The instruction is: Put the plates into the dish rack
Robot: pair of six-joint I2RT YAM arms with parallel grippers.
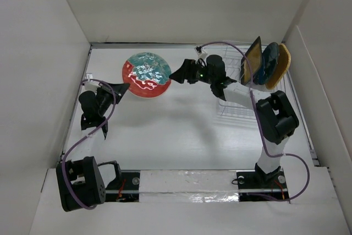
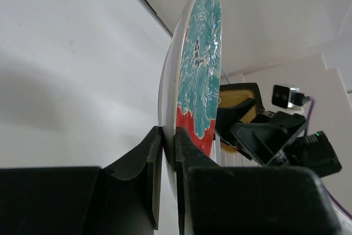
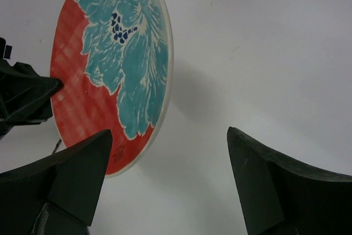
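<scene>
Left gripper [image 1: 122, 86] [image 2: 168, 136]: at the left of the table [image 1: 181, 136], fingers [image 2: 153, 163] closed tight on the left rim of the round floral plate [image 1: 146, 74], one on each face, with only the plate's thickness between them. Round floral plate [image 2: 199, 53] [image 3: 110, 64]: teal bloom on a red ground with a pale rim, held at the far centre-left of the table, well apart from the rack. Whether it rests on the surface cannot be told from overhead. Right gripper [image 1: 177, 75] [image 3: 169, 133]: reaching in from the right, just beside the plate's right edge, fingers [image 3: 77, 174] spread wide and holding nothing, with no contact with the plate visible. Dish rack [image 1: 234, 108]: white wire, at the right of the table, partly hidden by the right arm. At its far end stand three upright plates, packed close — mustard square plate [image 1: 253, 60], dark blue plate [image 1: 269, 63], orange plate [image 1: 281, 65]. By view: the left wrist camera alone shows the rim pinched edge-on, with the right gripper's black body beyond it. The right wrist camera shows the plate's face, the left gripper's tip on the rim at far left, and the open gap between its own fingers — neither wrist camera shows the rack clearly.
</scene>
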